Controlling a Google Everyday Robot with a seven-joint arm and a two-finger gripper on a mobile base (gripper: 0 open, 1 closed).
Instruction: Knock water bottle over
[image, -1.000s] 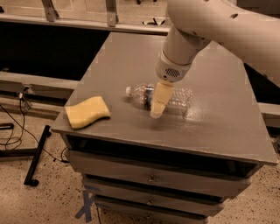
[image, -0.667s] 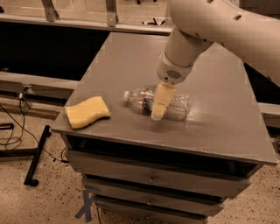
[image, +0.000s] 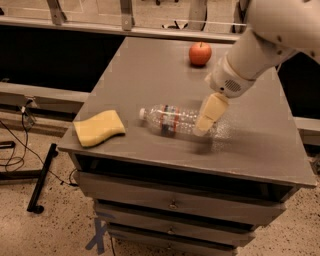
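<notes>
The hand (image: 204, 128) hangs low over the grey counter (image: 150, 75) at the end of a white arm that comes in from the upper right of the view. Its cream-coloured tip points down and sits over the base end of the water bottle (image: 172, 120). The hand is open; whether it touches the bottle cannot be told.

The water bottle lies on its side on the counter. It reaches from under the hand out to the picture's left of it, with the white cap at the end farthest from the hand. Its red, white and blue label band is near the middle of its length. The plastic is clear, and whether anything is inside cannot be told.

A yellow sponge (image: 99, 128) lies flat farther out on that same side, past the bottle's cap and apart from it, near the counter's front corner. A red apple (image: 200, 53) stands well beyond the hand, toward the counter's far edge.

Below the hand, under the counter top, there is a dark open slot whose contents cannot be made out. Under the slot are closed drawers (image: 172, 204), each with a small knob.
</notes>
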